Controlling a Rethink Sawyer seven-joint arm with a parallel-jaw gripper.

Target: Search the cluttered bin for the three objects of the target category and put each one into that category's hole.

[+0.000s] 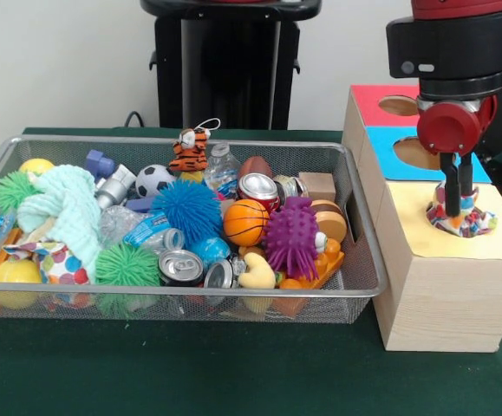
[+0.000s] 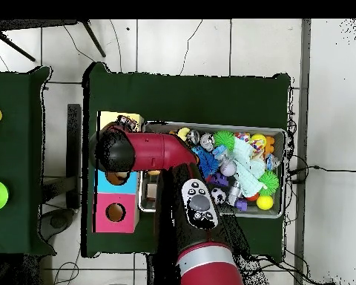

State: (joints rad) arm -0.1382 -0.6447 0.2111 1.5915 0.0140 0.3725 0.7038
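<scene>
Green tabletop; claw point(image 1: 457, 211) narrowly pinches dotted white cloth point(image 1: 466, 218) bunched in yellow hole point(image 1: 460, 224).

A dark green cloth point(image 1: 233, 381) covers the table, with a plain pale wall point(image 1: 60, 61) behind it. Seen from overhead, the floor point(image 2: 211, 44) is light tile crossed by thin black cables point(image 2: 325, 170).

Green-clothed table point(image 1: 190, 373), wire bin point(image 1: 233, 305), three wooden boxes point(image 1: 446, 299) touching
</scene>
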